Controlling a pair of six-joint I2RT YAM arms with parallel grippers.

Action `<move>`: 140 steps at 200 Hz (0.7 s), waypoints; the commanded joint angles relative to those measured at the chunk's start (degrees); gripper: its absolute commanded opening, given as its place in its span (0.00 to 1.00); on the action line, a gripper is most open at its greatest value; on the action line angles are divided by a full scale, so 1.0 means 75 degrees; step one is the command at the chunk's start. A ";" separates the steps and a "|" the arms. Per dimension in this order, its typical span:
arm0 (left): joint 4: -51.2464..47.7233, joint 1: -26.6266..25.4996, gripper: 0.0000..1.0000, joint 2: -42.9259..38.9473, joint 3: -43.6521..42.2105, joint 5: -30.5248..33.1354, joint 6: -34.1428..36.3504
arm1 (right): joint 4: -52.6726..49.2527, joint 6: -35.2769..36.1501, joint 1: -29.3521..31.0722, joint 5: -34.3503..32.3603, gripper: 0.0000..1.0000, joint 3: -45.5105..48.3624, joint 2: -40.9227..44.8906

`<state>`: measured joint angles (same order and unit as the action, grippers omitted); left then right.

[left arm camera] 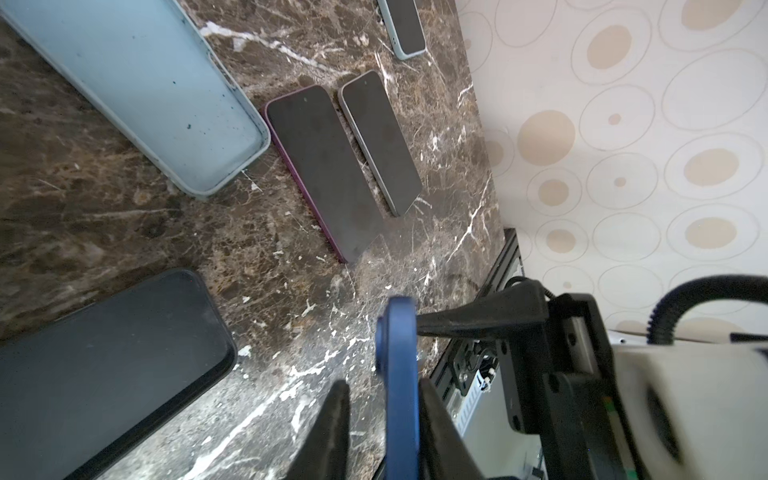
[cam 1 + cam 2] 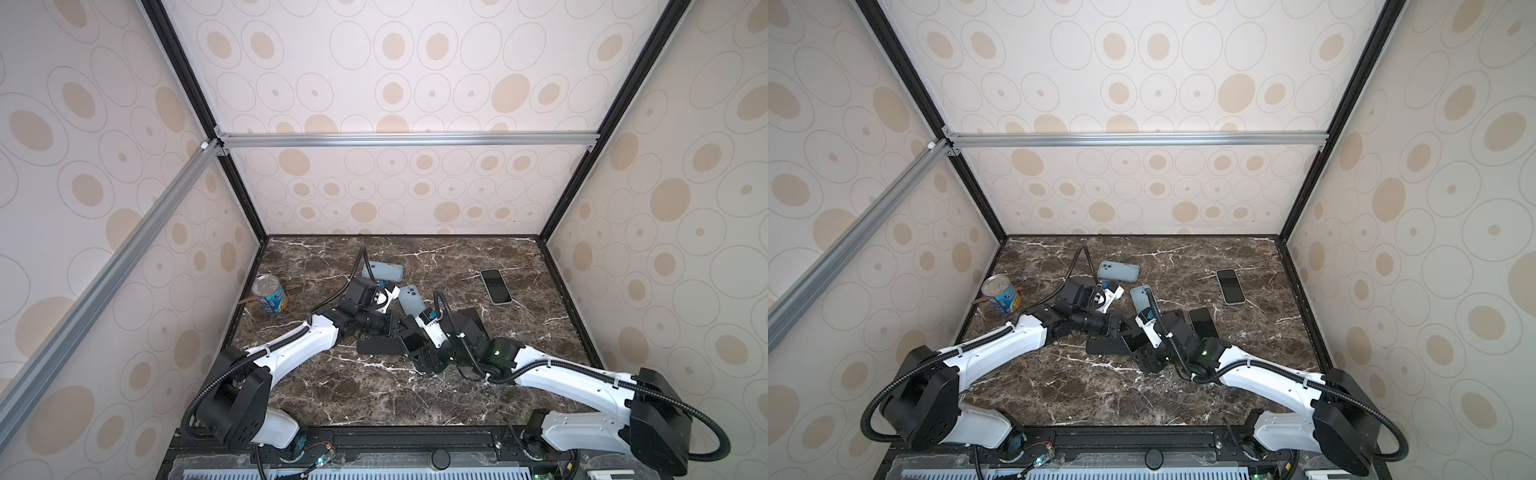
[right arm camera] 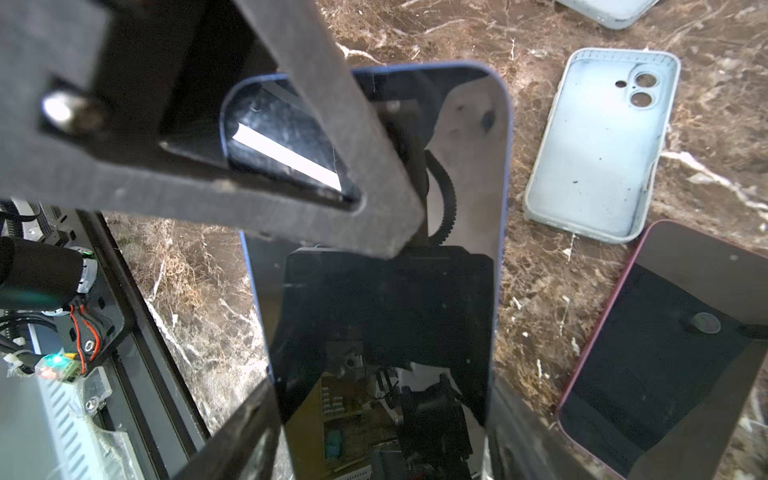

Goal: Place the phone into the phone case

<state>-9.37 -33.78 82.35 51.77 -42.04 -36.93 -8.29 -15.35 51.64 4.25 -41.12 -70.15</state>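
A dark-screened phone with a blue rim (image 3: 382, 291) hangs tilted above the marble, and my right gripper (image 3: 382, 399) is shut on its two long sides. My left gripper (image 1: 384, 386) straddles the phone's far end, seen edge-on as a blue strip (image 1: 397, 353). One finger lies against the strip and the other stands a small gap off. The empty light-blue phone case (image 3: 598, 153) lies open side up just beyond both grippers, shown in both top views (image 2: 411, 301) (image 2: 1142, 301). The two grippers meet mid-table (image 2: 395, 328) (image 2: 411, 347).
A purple-rimmed phone (image 3: 665, 357), a silver-edged phone (image 1: 380, 141) and a black phone (image 1: 104, 365) lie near the case. A second light-blue case, back up (image 2: 382, 271), a cased phone (image 2: 495, 286) and a tin can (image 2: 270, 295) lie further out.
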 commanded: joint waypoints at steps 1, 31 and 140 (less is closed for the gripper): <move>0.0223 -0.0060 0.18 -0.0015 -0.0043 -0.0113 -0.0186 | 0.0142 0.0159 0.0096 -0.0203 0.43 -0.0369 -0.0049; 0.0710 -0.0055 0.05 -0.0106 -0.0261 -0.0213 -0.0607 | 0.0046 0.0127 0.0100 -0.0250 0.45 -0.0512 -0.0060; 0.1537 0.0277 0.00 -0.2098 -0.0012 0.0819 -0.1233 | -0.0074 -0.0452 0.0104 -0.0869 0.97 -0.1842 0.1092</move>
<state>-3.53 -32.75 71.90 49.30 -38.79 -43.35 -11.00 -17.43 52.16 0.05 -51.46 -65.98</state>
